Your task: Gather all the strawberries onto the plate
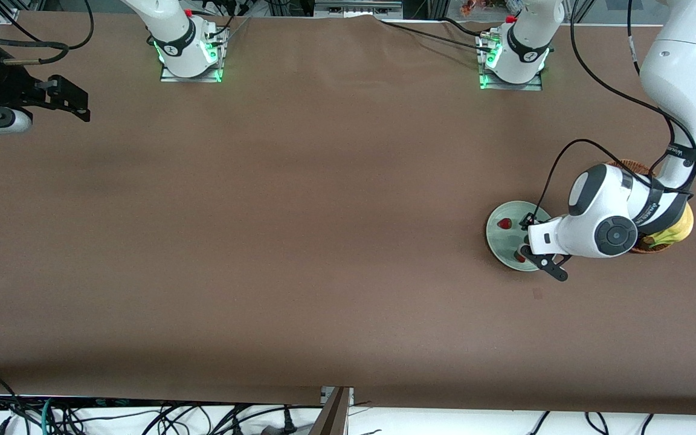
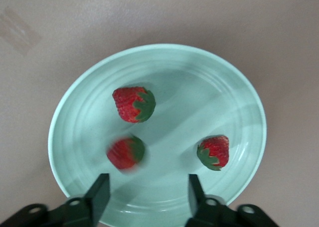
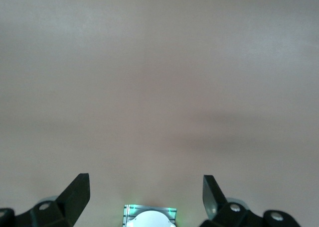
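Front view, right arm's end: we see the right gripper (image 1: 79, 106) parked up in the air over bare table (image 1: 299, 241) at the edge of the view, fingers spread apart, holding nothing. That arm is just waiting.
Front view, left arm's end: the plate (image 1: 496, 238) sits on the table, with the left gripper (image 1: 544, 257) hanging over its right part.
Basket: a brown wicker basket (image 1: 632, 164) with something yellow (image 1: 677, 229) in it stands just beside the plate, mostly hidden under the left arm.
Writing: there's lettering on a strap around the left arm, but we can't read it. No brand we can make out anywhere else.
Left wrist view: this is where we get the good look. All three strawberries (image 2: 133, 104) (image 2: 125, 153) (image 2: 214, 152) lie in the plate (image 2: 239, 92), apart from each other, one of them blurred. The left gripper (image 2: 148, 197) has its fingers (image 2: 98, 193) open wide, nothing between them.
Front vs wrist: the front view only shows us one berry (image 1: 505, 224) clearly and a red bit (image 1: 520, 258) by the gripper.
Right wrist view: just the spread fingers (image 3: 77, 192) of the right gripper (image 3: 144, 194) over plain table, plus the green-lit arm base (image 3: 149, 214).
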Robot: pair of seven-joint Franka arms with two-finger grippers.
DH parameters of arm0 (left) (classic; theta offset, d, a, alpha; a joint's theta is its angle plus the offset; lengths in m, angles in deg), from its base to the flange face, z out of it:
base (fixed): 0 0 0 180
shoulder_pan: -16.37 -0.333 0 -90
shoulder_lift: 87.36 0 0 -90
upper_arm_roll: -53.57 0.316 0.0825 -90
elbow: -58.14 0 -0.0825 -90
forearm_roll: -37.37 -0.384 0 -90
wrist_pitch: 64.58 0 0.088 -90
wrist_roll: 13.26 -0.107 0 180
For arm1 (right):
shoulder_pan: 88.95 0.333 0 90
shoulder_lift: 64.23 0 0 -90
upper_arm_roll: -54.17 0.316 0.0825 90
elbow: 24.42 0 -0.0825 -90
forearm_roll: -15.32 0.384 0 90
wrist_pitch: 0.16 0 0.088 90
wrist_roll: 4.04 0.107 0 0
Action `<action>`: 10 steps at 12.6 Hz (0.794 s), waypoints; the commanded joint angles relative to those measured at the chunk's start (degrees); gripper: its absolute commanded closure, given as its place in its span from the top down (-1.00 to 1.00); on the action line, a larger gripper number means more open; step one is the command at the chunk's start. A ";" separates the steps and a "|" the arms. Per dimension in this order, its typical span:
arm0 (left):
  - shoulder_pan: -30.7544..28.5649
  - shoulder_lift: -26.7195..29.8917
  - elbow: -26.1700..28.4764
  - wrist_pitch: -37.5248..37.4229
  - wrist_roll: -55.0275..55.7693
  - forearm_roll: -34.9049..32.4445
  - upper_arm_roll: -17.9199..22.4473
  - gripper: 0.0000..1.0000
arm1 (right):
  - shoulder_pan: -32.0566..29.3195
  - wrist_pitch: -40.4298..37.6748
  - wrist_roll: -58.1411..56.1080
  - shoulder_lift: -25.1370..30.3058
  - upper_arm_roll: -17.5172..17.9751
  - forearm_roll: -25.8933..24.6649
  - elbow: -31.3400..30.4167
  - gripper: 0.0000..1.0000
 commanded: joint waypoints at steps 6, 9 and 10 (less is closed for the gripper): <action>-0.03 12.22 -15.12 -21.67 0.08 11.17 -1.06 1.00 | -0.66 0.89 -0.15 -0.13 0.94 -2.77 -0.09 1.00; -0.03 12.39 -28.05 -35.92 0.09 11.01 -1.32 1.00 | -0.66 0.71 -0.15 -0.22 0.94 -2.78 -0.17 1.00; 0.58 13.79 -30.17 -37.43 0.00 11.53 -0.37 1.00 | -0.66 0.80 -0.15 -0.48 0.94 -2.78 -0.09 1.00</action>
